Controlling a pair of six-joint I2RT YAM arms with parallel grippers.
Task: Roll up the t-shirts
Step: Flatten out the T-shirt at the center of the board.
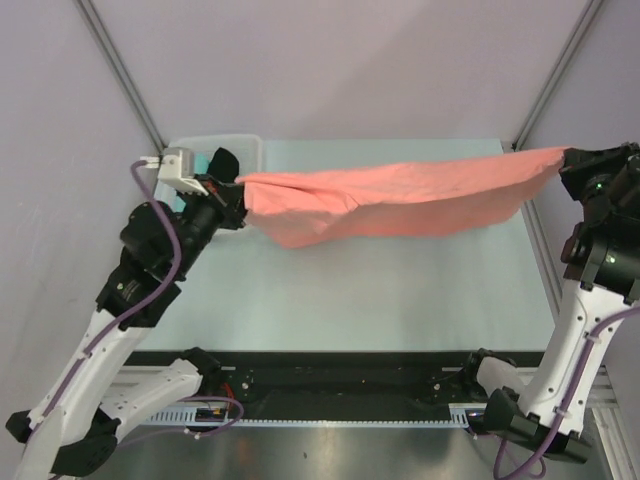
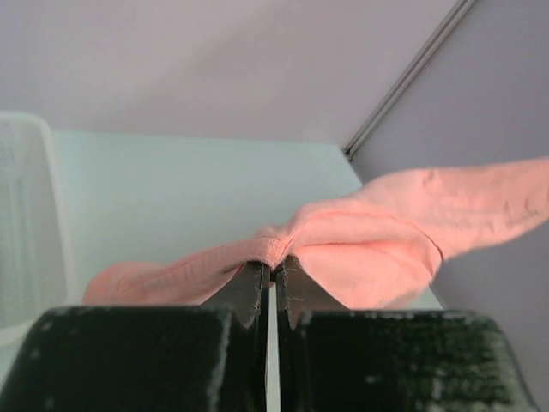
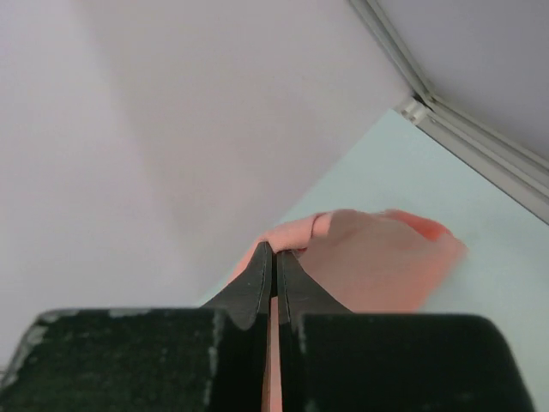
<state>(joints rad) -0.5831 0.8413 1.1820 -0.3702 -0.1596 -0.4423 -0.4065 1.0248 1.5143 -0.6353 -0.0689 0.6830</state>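
While both arms hold it up, 1 salmon-pink cloth t-shirt spans the pale green table from side to side.

From the 2 arm bases at the near edge, bare tabletop runs to the shirt, which hangs as a sagging band across the far half; whether its lowest fold touches the surface cannot be told. Left gripper, fingers pressed together, pinches a bunched hem at the shirt's left end; its wrist view shows cloth folded over the tips. Right gripper, fingers likewise clamped, grips the right end, raised at the far right corner; cloth shows between its tips. Beyond the left gripper, a clear plastic bin sits at the far left corner.
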